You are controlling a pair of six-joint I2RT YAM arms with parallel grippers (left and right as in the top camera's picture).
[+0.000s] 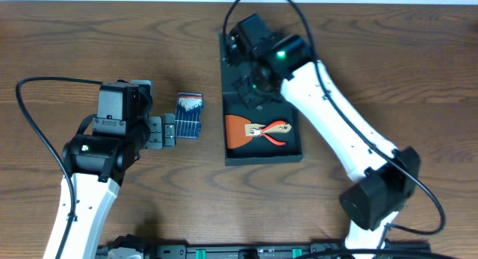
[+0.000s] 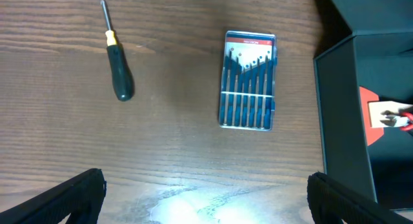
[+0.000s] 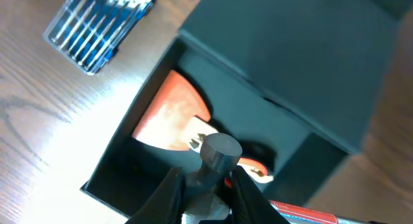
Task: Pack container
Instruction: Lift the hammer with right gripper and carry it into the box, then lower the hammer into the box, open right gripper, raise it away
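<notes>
The dark teal container (image 1: 226,143) lies open at the table's middle, its flap lid (image 1: 228,56) folded back on the far side. An orange scraper (image 1: 237,130) and red-handled pliers (image 1: 273,130) lie inside. My right gripper (image 1: 254,86) hovers over the container's far half, shut on a grey metal tool with a round flat end (image 3: 221,150). The right wrist view shows the container's wall (image 3: 129,150) and lid (image 3: 303,62) below it. My left gripper (image 1: 166,130) is open and empty, left of the container, well above the table (image 2: 206,198).
A small blue case of screwdriver bits (image 1: 190,115) lies between my left gripper and the container, and also shows in the left wrist view (image 2: 248,81). A black-handled screwdriver (image 2: 118,69) lies farther left. The container's side (image 2: 342,121) stands at the right edge.
</notes>
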